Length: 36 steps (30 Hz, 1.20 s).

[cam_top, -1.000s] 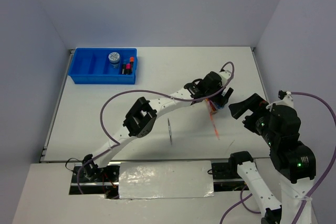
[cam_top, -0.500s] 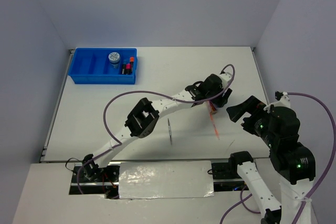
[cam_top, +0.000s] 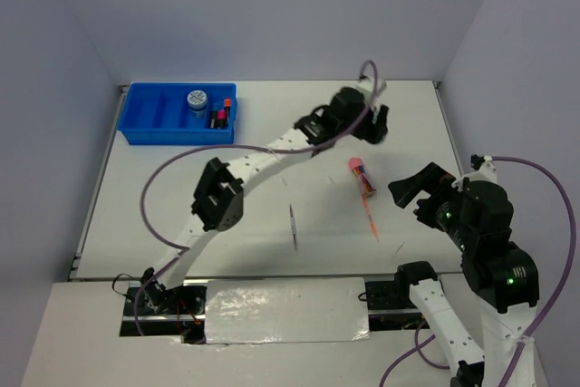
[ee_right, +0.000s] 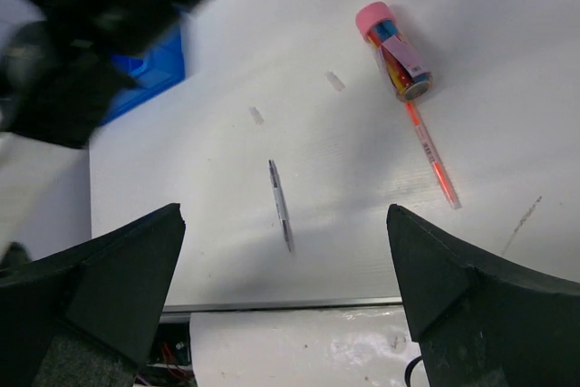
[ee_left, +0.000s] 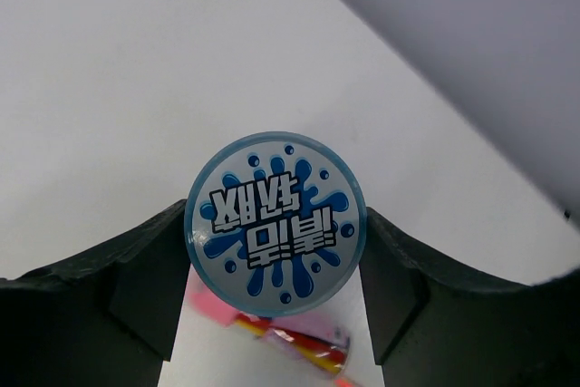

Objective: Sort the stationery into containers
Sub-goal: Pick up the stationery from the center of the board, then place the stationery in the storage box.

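My left gripper is shut on a round blue-white disc and holds it up above the table at the back right. Below it lies the pink-capped tube, also in the left wrist view and the right wrist view. The orange pen lies just in front of the tube, and the silver pen lies mid-table. My right gripper is open and empty, raised over the right side. The blue tray at the back left holds another disc and highlighters.
White walls close in the table at the back and both sides. The left arm's purple cable loops over the table's middle. Two small scraps lie on the white surface near the tube.
My left gripper has lifted the disc from beside the tube and moved it back toward the far wall. The tube and orange pen now lie uncovered. The right arm has barely moved.
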Each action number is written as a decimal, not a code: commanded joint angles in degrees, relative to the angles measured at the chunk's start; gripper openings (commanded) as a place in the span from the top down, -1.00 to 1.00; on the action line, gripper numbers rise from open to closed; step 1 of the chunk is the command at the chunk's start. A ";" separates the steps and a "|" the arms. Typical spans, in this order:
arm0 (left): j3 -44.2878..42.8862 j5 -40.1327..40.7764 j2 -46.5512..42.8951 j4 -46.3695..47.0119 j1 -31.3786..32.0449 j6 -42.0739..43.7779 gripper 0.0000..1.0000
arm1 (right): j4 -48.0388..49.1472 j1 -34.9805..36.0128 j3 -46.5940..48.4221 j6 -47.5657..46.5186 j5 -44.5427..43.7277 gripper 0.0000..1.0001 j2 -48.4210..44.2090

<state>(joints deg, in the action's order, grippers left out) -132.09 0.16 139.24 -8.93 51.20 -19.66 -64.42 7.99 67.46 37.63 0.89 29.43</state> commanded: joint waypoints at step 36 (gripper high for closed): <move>23.46 -0.95 -19.28 -17.27 -54.36 -1.61 0.94 | 20.57 -0.08 -15.95 -4.05 5.09 -0.99 10.74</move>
<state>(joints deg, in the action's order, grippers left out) -107.55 1.13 119.92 -31.77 -3.31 -20.16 -46.22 7.99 52.69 34.37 6.35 41.04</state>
